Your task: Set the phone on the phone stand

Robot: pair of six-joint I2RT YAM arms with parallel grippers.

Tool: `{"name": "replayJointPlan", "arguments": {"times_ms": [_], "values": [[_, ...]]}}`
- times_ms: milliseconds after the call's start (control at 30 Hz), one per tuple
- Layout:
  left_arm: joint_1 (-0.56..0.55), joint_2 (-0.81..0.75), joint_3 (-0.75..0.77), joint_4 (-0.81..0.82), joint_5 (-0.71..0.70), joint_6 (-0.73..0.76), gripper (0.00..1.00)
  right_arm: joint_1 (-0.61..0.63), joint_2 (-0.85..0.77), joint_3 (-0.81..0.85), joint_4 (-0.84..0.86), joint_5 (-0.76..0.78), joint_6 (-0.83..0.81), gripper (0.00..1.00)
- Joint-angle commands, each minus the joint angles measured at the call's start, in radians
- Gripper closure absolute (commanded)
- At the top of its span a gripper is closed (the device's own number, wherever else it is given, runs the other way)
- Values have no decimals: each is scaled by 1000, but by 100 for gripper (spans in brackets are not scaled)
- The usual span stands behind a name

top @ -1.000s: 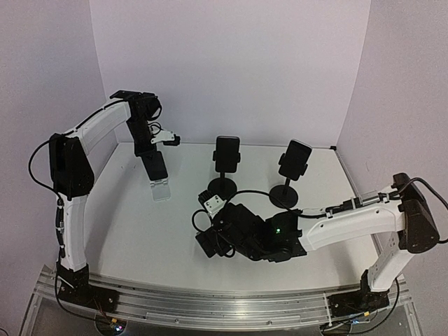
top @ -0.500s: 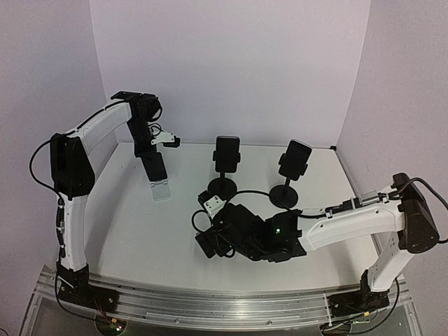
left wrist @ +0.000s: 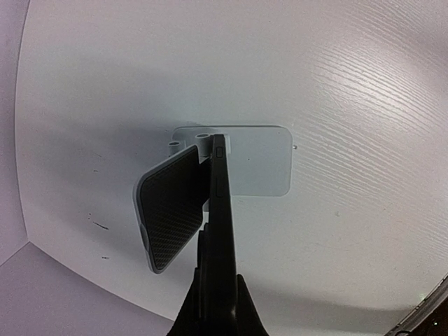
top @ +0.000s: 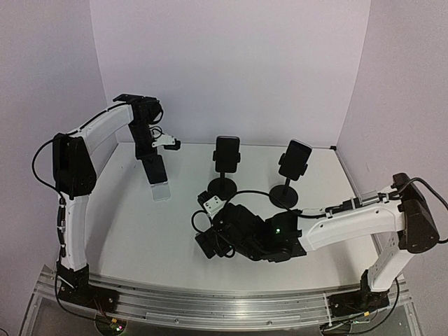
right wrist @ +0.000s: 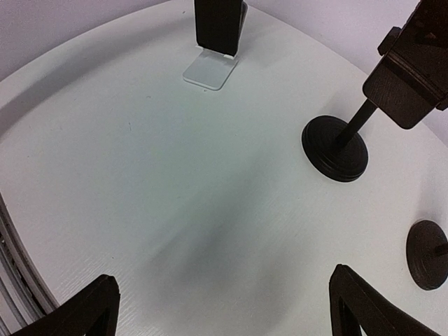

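Note:
My left gripper is shut on a black phone and holds it by the upper end over the white phone stand at the back left. In the left wrist view the phone shows edge-on between my fingers. Its lower end sits at the stand's front lip, next to the stand's carbon-patterned backrest and above the white base. My right gripper is open and empty, low over the middle of the table.
Two black round-based stands, each with a phone clamped on it, stand behind the right arm: one at the centre, one to its right. The right wrist view shows their bases and the white stand.
My left arm has lowered slightly with the phone still in its grip. The right arm has not moved.

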Motion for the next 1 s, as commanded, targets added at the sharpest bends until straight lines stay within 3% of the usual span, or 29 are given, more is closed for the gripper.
{"name": "replayJointPlan", "arguments": {"times_ms": [0,400,767,967], "values": [[12,5,-3,-45,1,-15,100,5,7,25,10,-10,-4,2],[15,0,7,29,30,-33,99,4,12,34,9,-24,-4,2],[16,-6,12,103,15,-31,76,4,25,48,9,-51,-4,2],[23,-5,11,127,-9,-30,72,5,32,55,10,-59,-7,2]]}}
